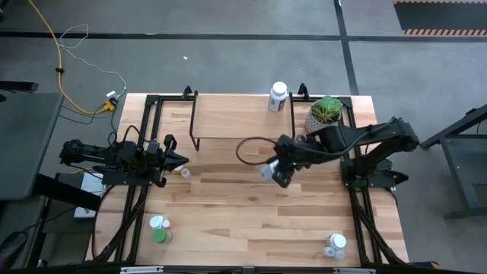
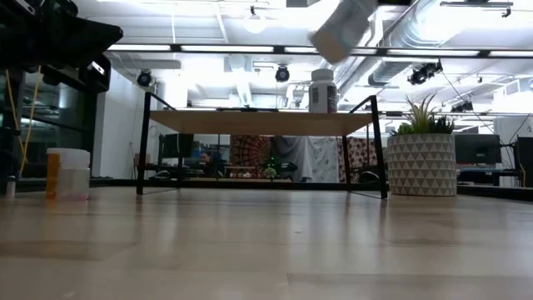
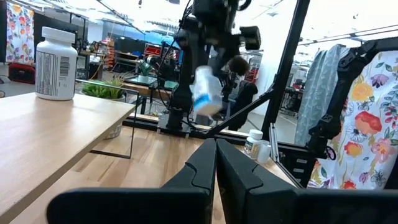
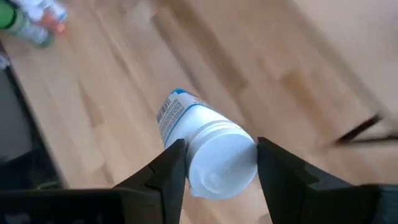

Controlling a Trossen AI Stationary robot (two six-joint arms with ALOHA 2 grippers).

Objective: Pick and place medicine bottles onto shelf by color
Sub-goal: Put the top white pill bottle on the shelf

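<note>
My right gripper (image 4: 217, 167) is shut on a white medicine bottle (image 1: 267, 170) with a blue-edged label, in the air over the table's middle, in front of the shelf (image 1: 236, 116). The low view shows this bottle (image 2: 341, 29) tilted, high above the shelf board (image 2: 258, 122). Another white bottle (image 1: 278, 97) stands upright on the shelf's right end. My left gripper (image 1: 179, 160) is shut and waits near the left edge, with a small bottle (image 1: 185, 173) standing just beside it. More bottles stand near-left (image 1: 160, 229) and near-right (image 1: 333, 245). My right gripper pinches the white bottle at its cap end (image 4: 214, 155), one finger (image 4: 169, 169) on each side of the white cap. The fingers slant down from above, and the labelled body (image 4: 177, 115) points away from them. The bottle is lifted clear and tilted.
A potted green plant (image 1: 326, 113) in a patterned white pot (image 2: 421, 165) stands right of the shelf, close under my right arm. The shelf's black legs (image 2: 143, 142) frame an open gap beneath the board. A bare stretch of wood lies between the near-left and near-right bottle groups.
</note>
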